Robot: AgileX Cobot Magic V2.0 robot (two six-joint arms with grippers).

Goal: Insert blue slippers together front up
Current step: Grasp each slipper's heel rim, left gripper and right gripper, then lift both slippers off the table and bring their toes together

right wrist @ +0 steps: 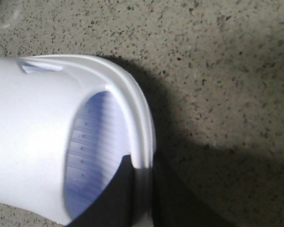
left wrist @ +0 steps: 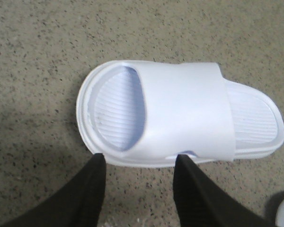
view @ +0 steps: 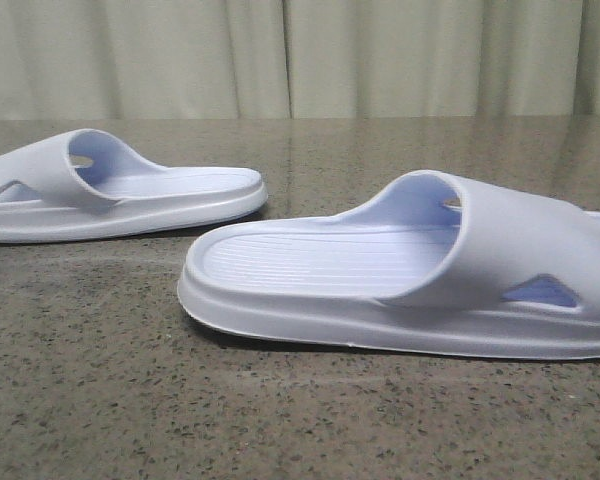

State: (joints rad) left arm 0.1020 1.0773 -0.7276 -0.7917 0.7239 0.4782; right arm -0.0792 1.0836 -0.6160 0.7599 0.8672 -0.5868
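Fingers of our right gripper are pinching one slipper's end rim; left fingers are hovering spread beside the other slipper, holding nothing. We are judging a firm hold is needed before lifting.

two slippers are seen on one speckled table: one slipper at the far left and one slipper nearer at the right. each slipper is fitted with one wide strap, so two straps are counted in all. one triangular side cut-out is shown on each slipper in the front view, two together. one curtain is hung behind the table. two black fingers are counted in the left wrist view, and two dark fingers in the right wrist view, four in total.
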